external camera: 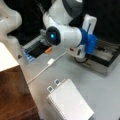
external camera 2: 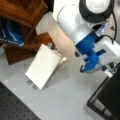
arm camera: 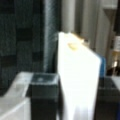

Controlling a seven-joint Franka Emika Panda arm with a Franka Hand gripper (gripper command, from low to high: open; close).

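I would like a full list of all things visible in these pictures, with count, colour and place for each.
White spiral-bound notebook: one, white, flat on the grey table, toward a front view's bottom.
Binder clips: two, silvery, at the notebook's upper edge.
White cable with plug: one, white, on the table above the notebook.
Brown wooden shelf: one, brown, at a front view's top left.
Dark metal tray: one, dark, at a front view's right.
Grey table: one, grey.
Robot arm: one, white and blue.
Gripper: one, dark fingers either side of a white flat object, in the wrist view.
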